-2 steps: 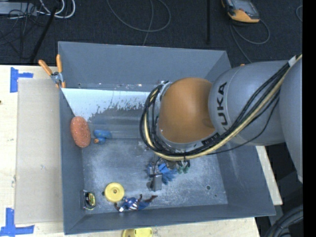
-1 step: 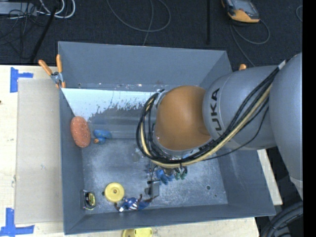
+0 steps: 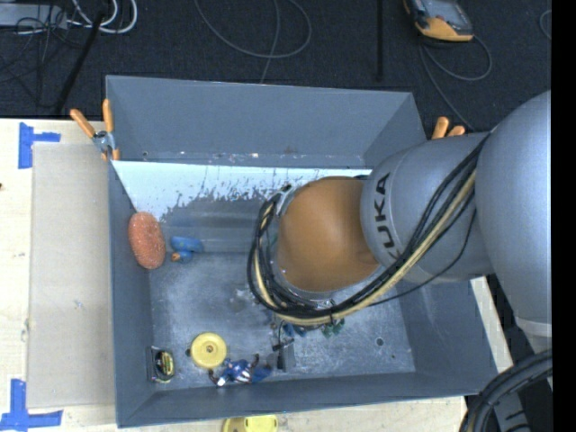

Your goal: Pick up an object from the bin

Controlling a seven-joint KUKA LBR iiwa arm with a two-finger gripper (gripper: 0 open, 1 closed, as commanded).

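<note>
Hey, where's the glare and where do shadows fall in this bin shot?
Camera view: a bright glare band runs along the bin's back wall; the orange wrist cover has a soft sheen; the arm shades the floor beneath it; the yellow disc sits evenly lit.

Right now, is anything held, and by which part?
Cannot tell. The gripper sits low near the bin's front wall, mostly hidden under the arm's orange cover; a yellow disc lies apart.
</note>
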